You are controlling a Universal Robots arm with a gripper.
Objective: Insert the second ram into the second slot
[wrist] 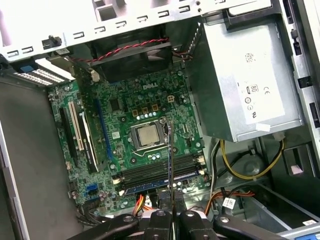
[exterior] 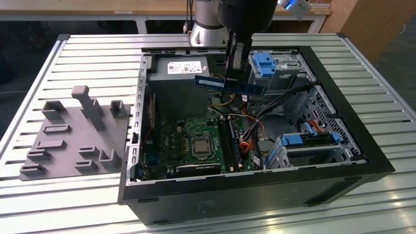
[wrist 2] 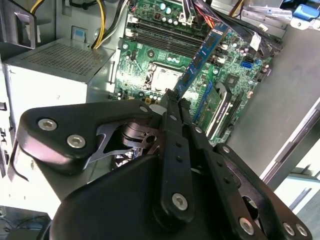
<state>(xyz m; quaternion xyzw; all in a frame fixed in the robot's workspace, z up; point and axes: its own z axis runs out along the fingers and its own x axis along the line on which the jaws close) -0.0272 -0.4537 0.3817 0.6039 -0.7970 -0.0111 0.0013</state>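
Looking at the exterior view, you are seeing the gripper (exterior: 232, 77) pinching the ram (exterior: 250, 87), which is hanging level, well above the motherboard (exterior: 188, 141). In the second wrist view, the ram (wrist 2: 202, 55) is reaching out across the motherboard (wrist 2: 150, 55). In the first wrist view, it is showing edge-on (wrist: 170, 150) over the motherboard's slots (wrist: 150, 172).
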